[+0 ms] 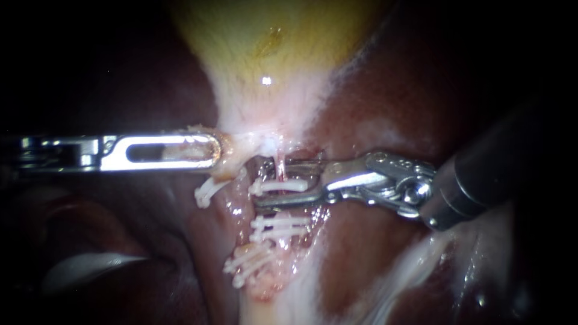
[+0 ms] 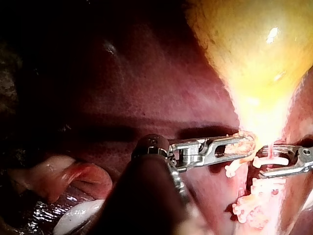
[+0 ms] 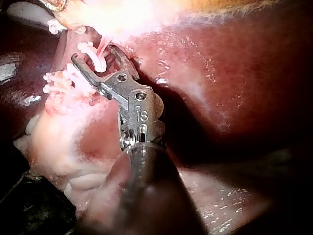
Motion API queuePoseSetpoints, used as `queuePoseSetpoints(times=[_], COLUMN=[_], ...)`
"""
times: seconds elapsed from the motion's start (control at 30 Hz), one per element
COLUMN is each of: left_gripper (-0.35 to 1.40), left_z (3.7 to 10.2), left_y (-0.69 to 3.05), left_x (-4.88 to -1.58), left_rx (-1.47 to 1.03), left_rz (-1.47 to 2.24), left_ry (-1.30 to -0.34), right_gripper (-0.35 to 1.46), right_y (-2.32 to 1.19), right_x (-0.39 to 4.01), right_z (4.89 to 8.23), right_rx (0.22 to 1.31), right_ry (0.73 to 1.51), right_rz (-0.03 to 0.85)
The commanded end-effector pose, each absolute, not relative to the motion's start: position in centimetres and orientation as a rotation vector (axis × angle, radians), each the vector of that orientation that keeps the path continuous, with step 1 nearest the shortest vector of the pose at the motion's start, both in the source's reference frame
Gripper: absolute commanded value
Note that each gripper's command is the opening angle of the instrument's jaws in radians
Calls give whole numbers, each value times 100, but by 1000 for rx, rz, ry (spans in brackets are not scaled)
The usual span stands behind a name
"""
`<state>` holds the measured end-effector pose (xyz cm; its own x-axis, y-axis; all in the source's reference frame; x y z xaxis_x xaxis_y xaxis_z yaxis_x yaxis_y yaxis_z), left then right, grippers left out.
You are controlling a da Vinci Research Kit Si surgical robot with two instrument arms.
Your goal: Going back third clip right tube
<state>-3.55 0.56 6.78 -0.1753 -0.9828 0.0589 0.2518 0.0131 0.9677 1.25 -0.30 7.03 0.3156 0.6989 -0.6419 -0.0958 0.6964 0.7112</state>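
The yellow gallbladder (image 1: 271,42) narrows down to a pale neck between dark liver (image 1: 385,96) lobes. My left instrument (image 1: 217,150) comes in level from the left, its slotted jaws shut on tissue at the neck's left edge. My right instrument (image 1: 262,182) reaches in from the right with its jaws open, one above and one below a white clip (image 1: 280,185) that crosses the thin pink right tube (image 1: 280,161). Two more white clips (image 1: 280,224) sit lower on the same stalk. In the right wrist view the open jaws (image 3: 95,56) straddle that clip (image 3: 98,61).
Another white clip (image 1: 208,191) hangs on the left strand just under the left instrument's jaws. Pale frayed tissue (image 1: 271,289) runs down below the clips. A pale glossy fold (image 1: 90,268) lies at the lower left. The right instrument's dark shaft (image 1: 481,174) fills the right side.
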Motion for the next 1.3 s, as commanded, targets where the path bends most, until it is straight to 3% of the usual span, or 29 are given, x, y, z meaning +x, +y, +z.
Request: queuePoseSetpoints(times=[0.03,0.53,0.83,1.3], left_gripper=[-35,-35,-35,-35], left_z=[678,679,679,680], left_y=[56,56,56,55], left_x=[-355,-355,-355,-357], left_rx=[902,903,903,901], left_rz=[-1422,-1421,-1421,-1422], left_ry=[-1164,-1164,-1164,-1165], right_gripper=[50,50,50,50], right_y=[-31,-25,-20,-13], right_x=[122,56,26,0], right_z=[702,659,627,620], right_rx=[617,431,394,384], right_ry=[1144,1213,1235,1243], right_rz=[551,247,156,121])
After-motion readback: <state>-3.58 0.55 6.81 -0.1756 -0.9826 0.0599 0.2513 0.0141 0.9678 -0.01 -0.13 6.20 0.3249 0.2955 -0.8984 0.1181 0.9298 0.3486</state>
